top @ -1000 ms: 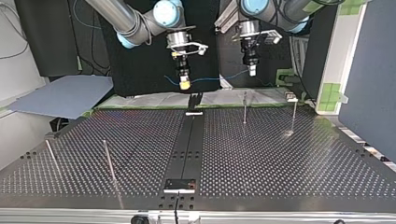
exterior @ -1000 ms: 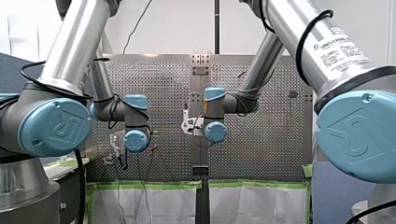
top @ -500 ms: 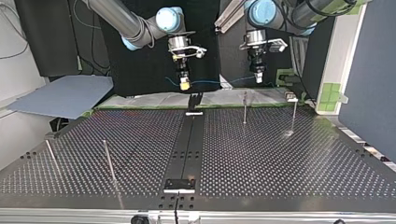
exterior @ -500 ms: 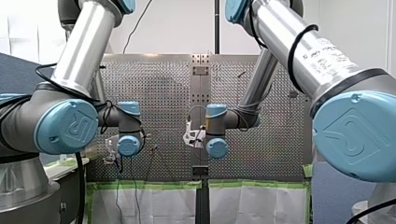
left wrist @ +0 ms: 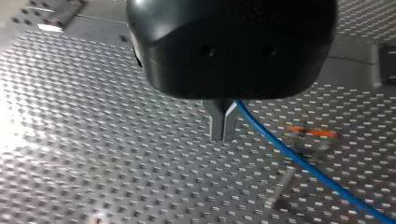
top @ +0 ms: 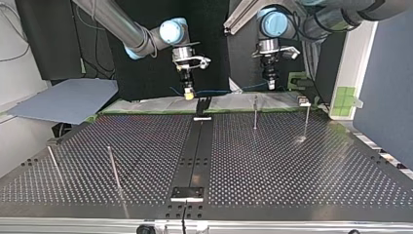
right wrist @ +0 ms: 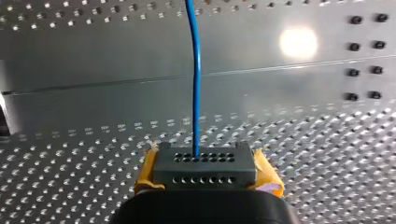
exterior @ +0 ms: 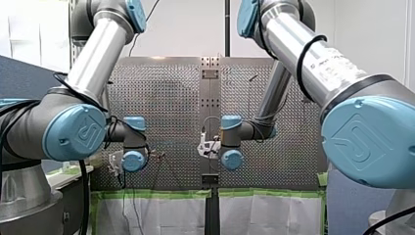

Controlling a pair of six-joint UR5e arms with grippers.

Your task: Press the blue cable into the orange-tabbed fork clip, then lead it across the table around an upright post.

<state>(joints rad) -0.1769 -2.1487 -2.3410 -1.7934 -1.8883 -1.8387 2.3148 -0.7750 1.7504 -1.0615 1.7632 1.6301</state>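
Note:
The blue cable (top: 219, 90) hangs stretched between my two grippers above the table's far edge in the top view. My right gripper (top: 188, 96), with yellow pads (right wrist: 266, 175), is shut on a grey perforated block (right wrist: 203, 167) that the blue cable (right wrist: 195, 70) runs out of. My left gripper (left wrist: 224, 136), black with metal fingers, is shut, and the blue cable (left wrist: 299, 161) leaves from its fingers. The orange-tabbed clip (left wrist: 312, 134) shows blurred on the plate just beyond that cable. In the top view my left gripper (top: 270, 87) hangs above and behind a thin upright post (top: 254, 112).
A second post (top: 306, 122) stands at the top view's right and two leaning posts (top: 113, 168) at its left. A black strip (top: 195, 156) runs down the table's middle, with a small black fixture (top: 203, 104) at its far end. A grey sheet (top: 63, 100) lies off the table's left.
Both arms have come down toward the table's far edge in the top view. The cable between them has sunk with them and stays stretched. Both grips are unchanged.

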